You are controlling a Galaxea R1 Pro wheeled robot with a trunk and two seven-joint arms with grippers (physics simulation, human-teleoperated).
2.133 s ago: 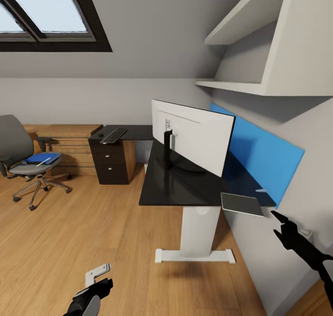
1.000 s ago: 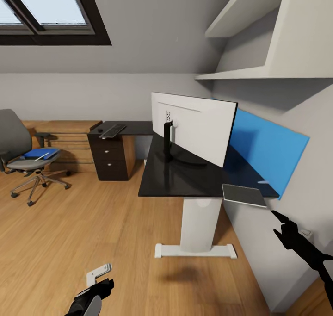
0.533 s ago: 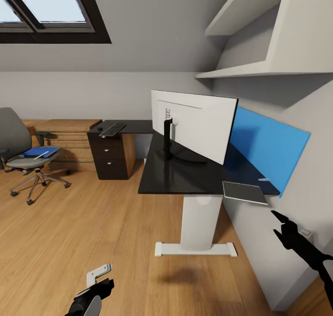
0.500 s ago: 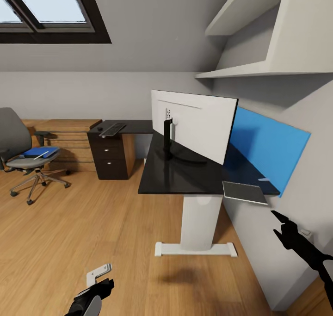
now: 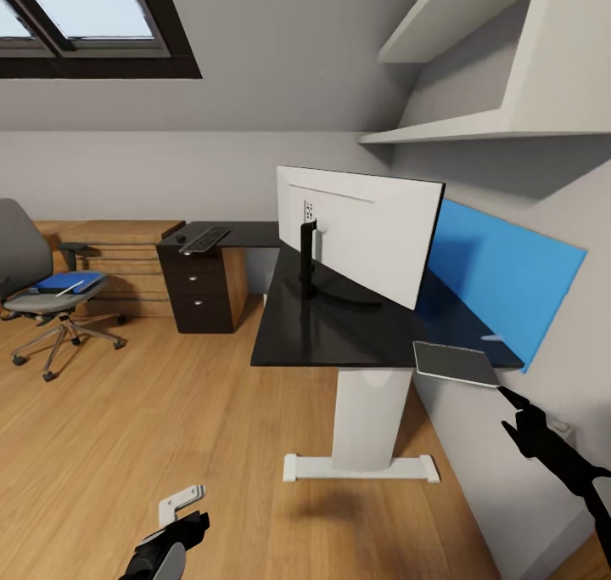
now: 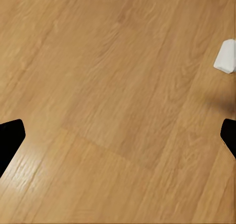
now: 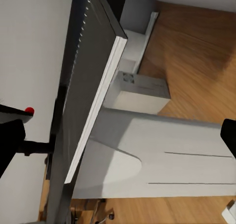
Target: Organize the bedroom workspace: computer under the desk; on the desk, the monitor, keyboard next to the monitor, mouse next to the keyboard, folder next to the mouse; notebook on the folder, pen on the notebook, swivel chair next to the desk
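While the monitor (image 5: 361,228) and keyboard (image 5: 204,239) already sit on the surface (image 5: 322,334), the folder (image 5: 58,281) and pen (image 5: 70,288) remain on the swivel chair (image 5: 34,287), apparently untouched, with both end effectors released and empty.

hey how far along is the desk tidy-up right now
Early. Done: monitor stands on the desk; keyboard and mouse lie on its far wing, away from the monitor. In hand: nothing; both grippers are empty. Left: folder and pen sit on the swivel chair, apart from the desk.
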